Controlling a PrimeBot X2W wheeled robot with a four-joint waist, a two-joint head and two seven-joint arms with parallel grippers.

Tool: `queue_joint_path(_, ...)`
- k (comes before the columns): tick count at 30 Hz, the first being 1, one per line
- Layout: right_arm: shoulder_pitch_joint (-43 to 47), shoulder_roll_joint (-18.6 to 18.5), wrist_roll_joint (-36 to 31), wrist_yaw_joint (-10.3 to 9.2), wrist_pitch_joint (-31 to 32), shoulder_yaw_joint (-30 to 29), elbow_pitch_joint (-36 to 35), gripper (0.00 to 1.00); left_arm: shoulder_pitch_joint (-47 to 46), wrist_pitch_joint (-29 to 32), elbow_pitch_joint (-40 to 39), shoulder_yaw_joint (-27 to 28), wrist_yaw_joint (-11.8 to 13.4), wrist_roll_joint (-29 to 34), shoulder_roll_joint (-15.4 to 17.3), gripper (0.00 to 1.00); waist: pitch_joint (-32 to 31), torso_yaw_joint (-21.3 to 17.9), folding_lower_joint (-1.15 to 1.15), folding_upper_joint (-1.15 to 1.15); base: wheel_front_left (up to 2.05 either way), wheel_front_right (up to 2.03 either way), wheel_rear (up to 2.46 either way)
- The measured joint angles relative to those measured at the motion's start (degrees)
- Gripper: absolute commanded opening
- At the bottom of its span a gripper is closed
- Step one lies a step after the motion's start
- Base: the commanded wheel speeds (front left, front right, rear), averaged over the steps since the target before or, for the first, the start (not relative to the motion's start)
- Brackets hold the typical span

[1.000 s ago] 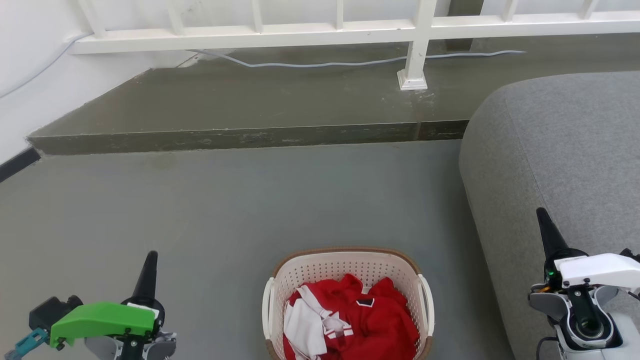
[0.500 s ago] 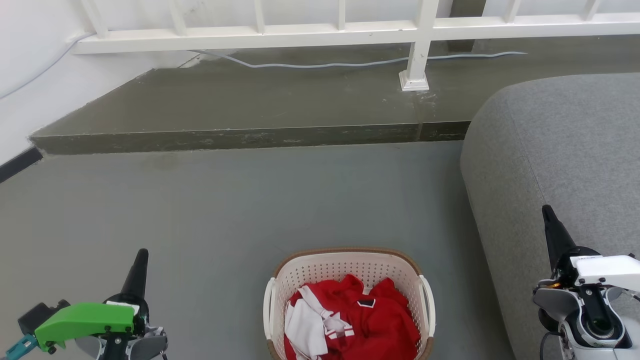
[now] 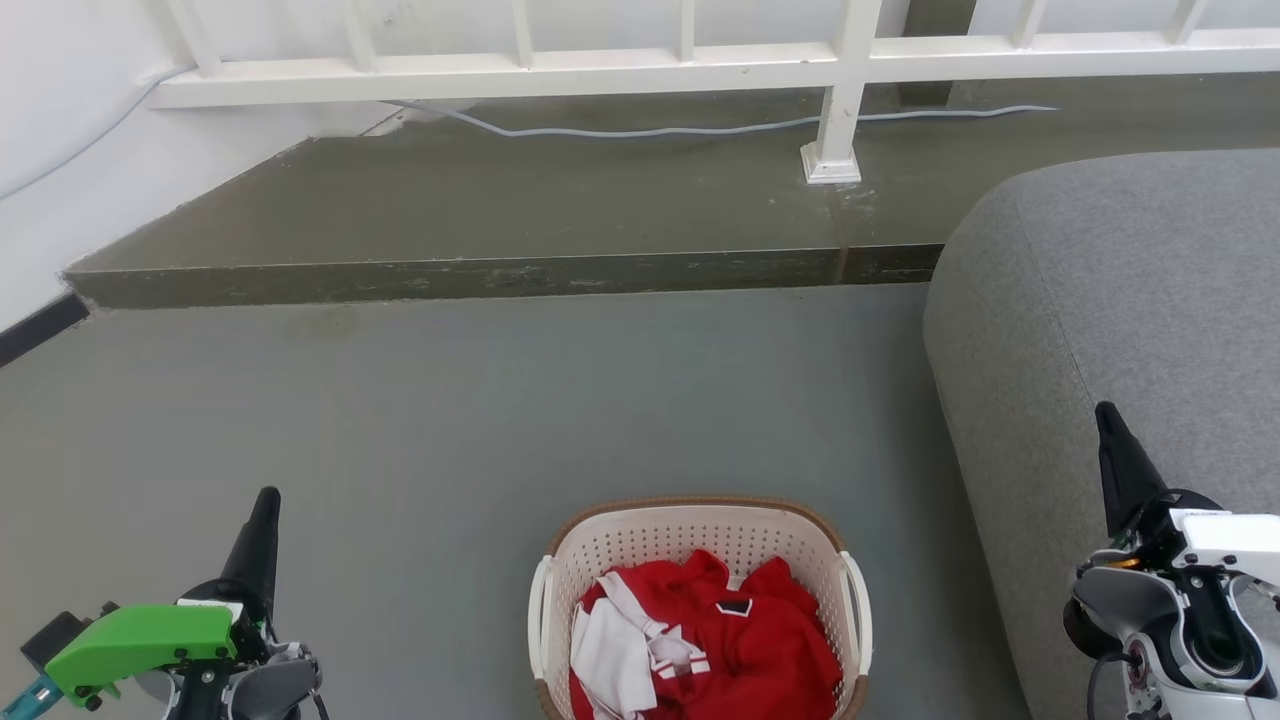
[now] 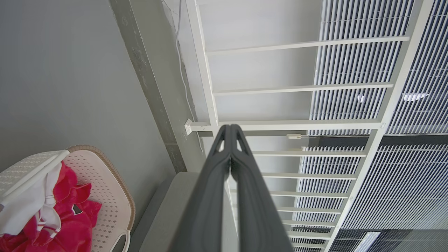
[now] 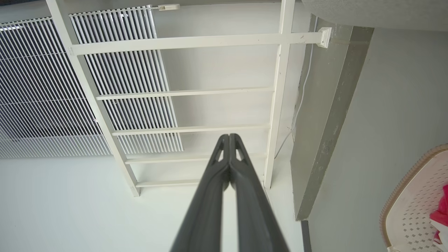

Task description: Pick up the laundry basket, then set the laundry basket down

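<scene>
The laundry basket stands on the grey floor at the bottom centre of the head view, cream-white and perforated with a brown rim and white side handles, holding red and white clothes. It also shows at the lower left of the left wrist view as the basket and at the lower right edge of the right wrist view as the basket. My left gripper is well to the basket's left, shut and empty; the left gripper has its fingers pressed together. My right gripper is far to the right over the sofa, likewise shut, as the right gripper confirms.
A grey sofa fills the right side, close to the basket. A raised concrete step crosses the floor ahead, with a white railing and a loose cable on it. A white wall stands at the left.
Both grippers have drifted slightly outward and up, away from the basket. The view has shifted slightly. The basket has stayed on the floor.
</scene>
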Motion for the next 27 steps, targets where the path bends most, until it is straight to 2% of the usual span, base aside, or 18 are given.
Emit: queue_joint_path(27, -0.1, 0.0, 0.2, 0.08, 0.0, -0.1, -0.1, 0.00, 0.0, 0.1, 0.2, 0.1, 0.0, -0.1, 0.0, 0.00, 0.0, 0.0, 0.00, 0.00, 0.00, 0.00, 0.00)
